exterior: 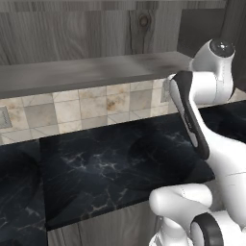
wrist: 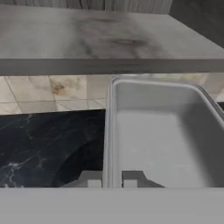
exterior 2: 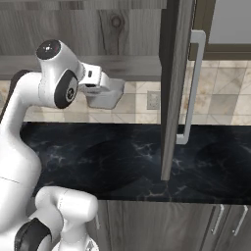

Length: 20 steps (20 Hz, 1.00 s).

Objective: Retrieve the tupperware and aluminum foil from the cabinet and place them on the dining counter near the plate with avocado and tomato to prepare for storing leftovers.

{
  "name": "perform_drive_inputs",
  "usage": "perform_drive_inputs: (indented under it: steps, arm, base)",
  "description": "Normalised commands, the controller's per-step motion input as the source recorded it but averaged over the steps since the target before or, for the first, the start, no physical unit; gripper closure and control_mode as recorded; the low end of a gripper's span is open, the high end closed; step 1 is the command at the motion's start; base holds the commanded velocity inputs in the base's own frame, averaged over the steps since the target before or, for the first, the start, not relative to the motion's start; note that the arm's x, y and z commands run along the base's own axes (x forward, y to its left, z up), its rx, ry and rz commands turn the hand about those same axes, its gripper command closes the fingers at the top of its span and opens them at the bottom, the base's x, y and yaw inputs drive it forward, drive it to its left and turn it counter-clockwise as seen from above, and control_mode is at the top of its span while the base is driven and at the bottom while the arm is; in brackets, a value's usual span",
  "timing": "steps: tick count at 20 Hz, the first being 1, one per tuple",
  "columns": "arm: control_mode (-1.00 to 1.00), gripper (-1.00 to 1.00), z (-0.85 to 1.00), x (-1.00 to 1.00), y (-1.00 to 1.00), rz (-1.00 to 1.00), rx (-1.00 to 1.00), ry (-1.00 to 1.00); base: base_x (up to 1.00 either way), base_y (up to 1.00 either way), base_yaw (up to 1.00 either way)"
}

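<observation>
Tupperware [wrist: 162,135] hangs in my pincer [wrist: 112,179], whose two grey tips are pinched together on the container's near-left wall, one tip inside and one outside. In the right base view the same clear greyish container [exterior 2: 104,94] sits at the end of my hand, lifted in the air just below the front edge of the cabinet's shelf board and well above the black counter.

In the hand view the container's open hollow faces me, its rim round-cornered and its floor bare. Just beyond its far rim runs the flat grey shelf board [wrist: 87,39] of the cabinet [exterior: 72,29], with a darker smudge across its middle. Behind the board, the left base view shows grey-brown wood-grain panels and a dark knot [exterior: 142,21].

Below the shelf a backsplash of beige and tan tiles [exterior: 86,108] covers the wall. Under that lies a black marble counter top [exterior: 120,168] veined in white, reaching toward me to a near edge with grey wood fronts beneath.

To the right in the right base view, an open cabinet door [exterior 2: 174,83] stands edge-on toward me, bearing a long pale handle [exterior 2: 192,88]. Further right a dark-framed cabinet front [exterior 2: 228,24] sits on the wall, and lower doors with small handles [exterior 2: 218,218] show under the counter.
</observation>
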Motion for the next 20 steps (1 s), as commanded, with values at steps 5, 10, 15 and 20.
perform_drive_inputs:
  steps: [5, 10, 15, 20]
  arm:
    - [-1.0, 1.0, -0.58, -0.79, 0.12, -0.05, 0.0, 0.25]
    - [-1.0, 1.0, -0.49, -0.19, 0.27, 0.0, 0.0, 0.25]
    - [-1.0, 1.0, -0.35, -0.1, 0.14, 0.0, 0.0, 0.15]
    - [1.0, 1.0, -0.05, -0.06, 0.04, 0.0, 0.0, 0.03]
  base:
    - [0.0, 0.0, 0.0]
    - [0.0, 0.0, 0.0]
    - [0.0, 0.0, 0.0]
    - [-0.62, 0.18, -0.01]
